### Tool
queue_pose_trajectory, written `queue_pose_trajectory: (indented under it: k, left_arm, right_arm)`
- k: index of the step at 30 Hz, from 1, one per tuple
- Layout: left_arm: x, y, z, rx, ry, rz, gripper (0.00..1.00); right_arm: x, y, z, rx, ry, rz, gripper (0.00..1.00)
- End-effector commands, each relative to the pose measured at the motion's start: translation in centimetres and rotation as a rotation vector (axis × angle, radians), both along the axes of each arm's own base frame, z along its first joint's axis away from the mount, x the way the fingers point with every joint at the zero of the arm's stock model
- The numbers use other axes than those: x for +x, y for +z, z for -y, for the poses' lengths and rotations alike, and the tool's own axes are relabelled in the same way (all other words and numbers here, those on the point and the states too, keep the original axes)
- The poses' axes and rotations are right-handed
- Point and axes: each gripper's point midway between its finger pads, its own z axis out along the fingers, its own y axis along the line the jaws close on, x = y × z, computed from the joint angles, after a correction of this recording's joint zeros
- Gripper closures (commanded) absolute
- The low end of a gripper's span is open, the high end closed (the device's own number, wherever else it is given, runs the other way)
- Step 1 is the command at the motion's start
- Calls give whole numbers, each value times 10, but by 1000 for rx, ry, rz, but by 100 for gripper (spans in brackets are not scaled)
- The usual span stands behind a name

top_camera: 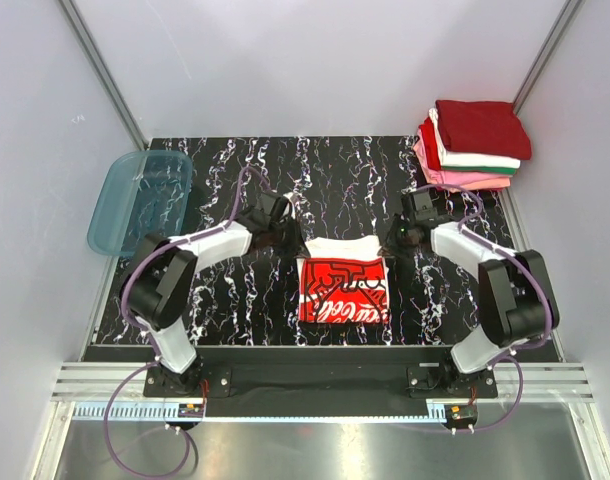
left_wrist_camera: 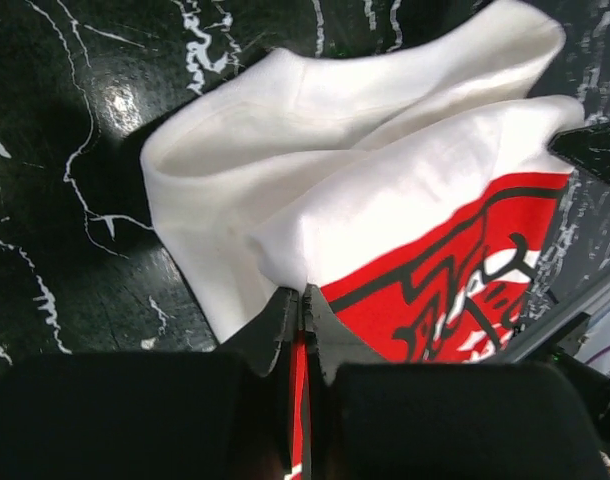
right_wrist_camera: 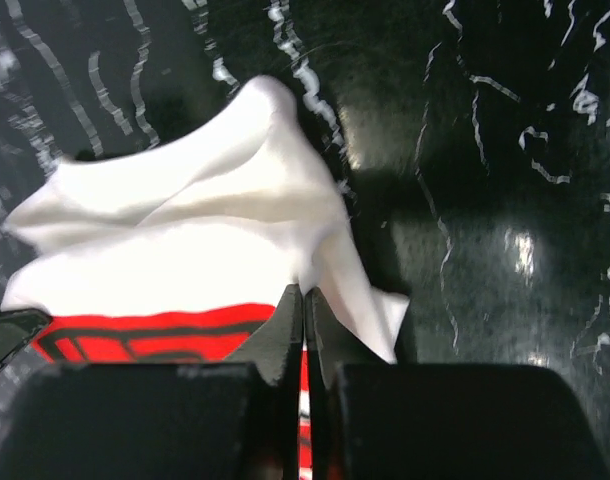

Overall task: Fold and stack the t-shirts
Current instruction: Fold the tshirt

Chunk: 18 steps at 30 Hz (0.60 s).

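White printed t-shirt (top_camera: 342, 290): left gripper (left_wrist_camera: 302, 300), right gripper (right_wrist_camera: 303, 298) clamped on its far corners; thin pinch may slip, spoiling fold.

In the top view the left end effector (top_camera: 288, 238) and right end effector (top_camera: 403, 238) cover the far corners of the white t-shirt (top_camera: 343, 288). Their fingertips can be made out against the white cloth. The lettering on the print is large enough to read there. In the stack of folded t-shirts (top_camera: 475, 145), only thin edges show beneath the dark red top one.

In the left wrist view the white t-shirt (left_wrist_camera: 285, 180) ends just short of the right edge. Its near part is hidden behind the left end effector's (left_wrist_camera: 302, 297) blurred black body. In the right wrist view the white t-shirt (right_wrist_camera: 185, 230) ends just inside the left edge and disappears below behind the right end effector's (right_wrist_camera: 303, 293) fingers (right_wrist_camera: 283, 335).
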Motion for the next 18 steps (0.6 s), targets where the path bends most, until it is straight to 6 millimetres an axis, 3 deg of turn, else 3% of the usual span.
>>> queue_pose_trajectory:
  k: [1,2,4,5,9,13,15,16,18]
  left_arm:
    - [3,59,5,-99,-18,137,96]
    - [-1,76,2,-120,-17,170,96]
    - [-11,79,-5,-118,-12,169,95]
    - [-14,85,-7,-121,-9,177,95]
    - [-23,116,-19,-130,14,238,93]
    - [-7,141,-22,-116,28,291,91]
    - [4,133,-22,-93,29,266,90]
    - [12,134,-22,-93,32,266,90]
    - [43,129,-23,-86,42,254,89]
  right_arm:
    - [-2,47,-3,50,7,90,100]
    - [-6,62,-3,68,10,127,100]
    - [-20,68,-3,88,5,127,100]
    - [-25,83,-3,105,7,167,100]
    - [-37,104,-4,147,-8,207,100]
    - [-21,126,-4,134,-6,253,100]
    - [-7,124,-5,108,4,246,100]
    - [8,134,-3,88,-9,281,100]
    - [34,116,1,20,-22,257,100]
